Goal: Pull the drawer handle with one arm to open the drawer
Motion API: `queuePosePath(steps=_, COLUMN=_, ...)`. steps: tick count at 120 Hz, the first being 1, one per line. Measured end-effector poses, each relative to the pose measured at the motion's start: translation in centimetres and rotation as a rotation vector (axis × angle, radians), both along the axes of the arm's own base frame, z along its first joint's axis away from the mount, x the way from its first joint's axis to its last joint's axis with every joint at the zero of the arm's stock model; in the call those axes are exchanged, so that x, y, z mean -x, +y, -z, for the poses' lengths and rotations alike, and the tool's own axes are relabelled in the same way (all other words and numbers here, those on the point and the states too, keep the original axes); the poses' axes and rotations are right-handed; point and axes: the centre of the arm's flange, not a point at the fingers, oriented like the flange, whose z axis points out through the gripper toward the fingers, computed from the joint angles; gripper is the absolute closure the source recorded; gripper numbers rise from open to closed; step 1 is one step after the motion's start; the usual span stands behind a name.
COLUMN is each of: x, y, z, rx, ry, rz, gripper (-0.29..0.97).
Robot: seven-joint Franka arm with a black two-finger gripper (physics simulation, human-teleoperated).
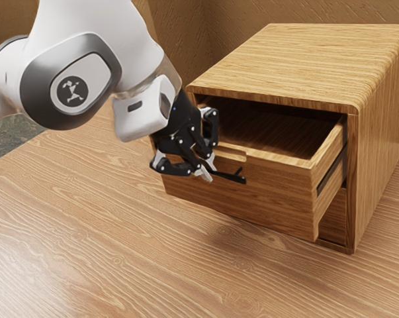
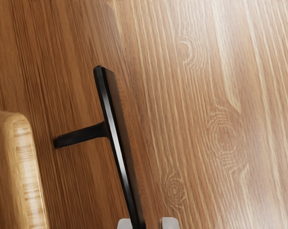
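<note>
A wooden cabinet (image 1: 358, 79) stands on the table, and its upper drawer (image 1: 278, 179) is pulled partly out toward the exterior view's left. The black bar handle (image 1: 229, 176) (image 2: 116, 143) stands off the drawer front on a short post. My gripper (image 1: 198, 171) (image 2: 146, 223) is at the end of the handle nearer the arm. In the wrist view the bar runs between the two pale fingertips (image 2: 171, 223). One fingertip lies against the bar, while a gap shows between the bar and the other. The gripper is open.
The lower drawer front (image 1: 335, 222) sits flush in the cabinet. The wooden tabletop (image 1: 120, 252) spreads in front of the cabinet and to the exterior view's left. A wall rises behind the cabinet.
</note>
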Motion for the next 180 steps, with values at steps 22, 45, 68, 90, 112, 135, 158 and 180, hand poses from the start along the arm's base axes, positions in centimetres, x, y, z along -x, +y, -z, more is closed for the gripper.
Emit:
queuePosePath(steps=22, x=0.1, y=-0.5, z=0.0, rx=0.010, ry=0.000, rz=-0.001, gripper=0.78)
queuePosePath(steps=45, x=0.6, y=-1.9, z=0.3, rx=0.014, ry=0.005, rz=0.020, gripper=0.78)
queuePosePath(steps=68, x=1.8, y=-2.0, z=0.6, rx=0.015, ry=0.013, rz=0.009, gripper=0.78)
queuePosePath(steps=90, x=3.6, y=-1.6, z=0.4, rx=0.017, ry=0.015, rz=-0.011, gripper=0.76)
queuePosePath(steps=112, x=5.2, y=-0.8, z=0.4, rx=0.018, ry=0.017, rz=-0.037, gripper=0.71)
queuePosePath(steps=135, x=6.2, y=-0.5, z=0.5, rx=0.024, ry=0.000, rz=-0.057, gripper=0.69)
queuePosePath(steps=158, x=8.0, y=-0.3, z=0.0, rx=0.033, ry=-0.020, rz=-0.071, gripper=0.69)
queuePosePath(steps=180, x=8.9, y=-1.4, z=0.4, rx=0.028, ry=-0.016, rz=-0.065, gripper=0.69)
